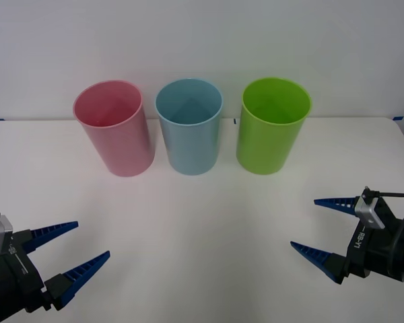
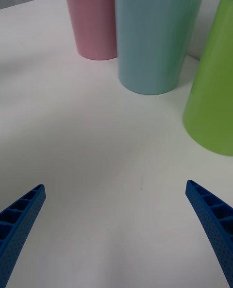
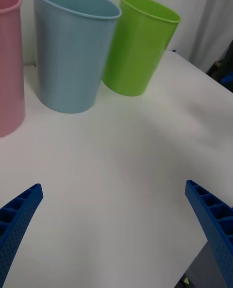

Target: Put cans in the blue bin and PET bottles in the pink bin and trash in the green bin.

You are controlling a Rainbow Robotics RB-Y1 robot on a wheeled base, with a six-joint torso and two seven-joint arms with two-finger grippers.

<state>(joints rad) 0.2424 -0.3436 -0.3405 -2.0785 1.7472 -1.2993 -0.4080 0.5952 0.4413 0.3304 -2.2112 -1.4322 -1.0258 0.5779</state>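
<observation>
White bench [image 1: 202, 229] across the whole lower frame of the front view, bare between the bins and the hands. Upright along the upper middle, in a row: pink bin [image 1: 114, 128] at left, blue bin [image 1: 189, 126] in the centre, green bin [image 1: 272, 125] at right, open mouths up, pink and blue close beside each other, green set a little further off. Insides of all three appear plain, as far as visible from above. Seen again from the right wrist: pink bin [image 2: 92, 16], blue bin [image 2: 155, 30] and green bin [image 2: 213, 84] standing on the bench beyond the blue fingers [image 2: 19, 220]. Seen from the left wrist: same three, blue bin [image 3: 73, 50] nearest centre, green bin [image 3: 141, 45] beside it, pink bin [image 3: 9, 64] cut off at the frame's left edge. Left hand [image 1: 73, 250] at lower left of the front view, fingers spread wide, holding nothing, well apart from the bins. Right hand [image 1: 315, 225] at lower right, likewise spread wide and empty, pointing inward over the bench. Crumpled trash ball not made out.
</observation>
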